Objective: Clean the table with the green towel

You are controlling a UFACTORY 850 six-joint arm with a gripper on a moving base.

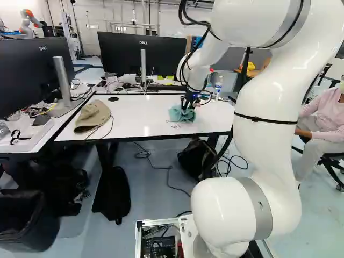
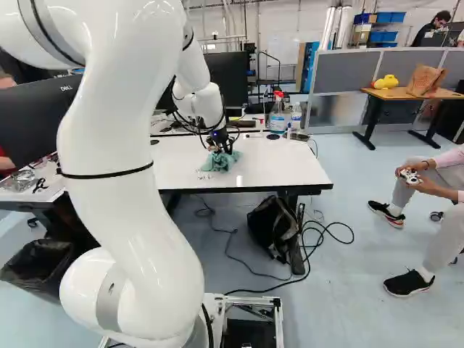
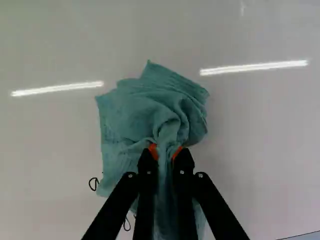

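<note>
Green towel (image 3: 150, 110) | bunched on white table (image 1: 145, 113) | pincer (image 1: 187, 106) nearly closed, gripping it between orange pads (image 3: 153, 150)

Grey partitions (image 2: 344, 72) and a wooden-topped desk (image 2: 395, 93) stand on pale blue floor (image 2: 362, 254) before a white wall (image 2: 286, 23).

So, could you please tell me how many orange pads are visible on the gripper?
2 orange pads, one on each finger of the gripper, on opposite sides of the bunched green towel. Part of each may be hidden.

Towel (image 1: 180, 115) on table (image 1: 142, 119); cap (image 1: 92, 116) to its left; bottles (image 2: 277, 122) behind, rightward.
</note>
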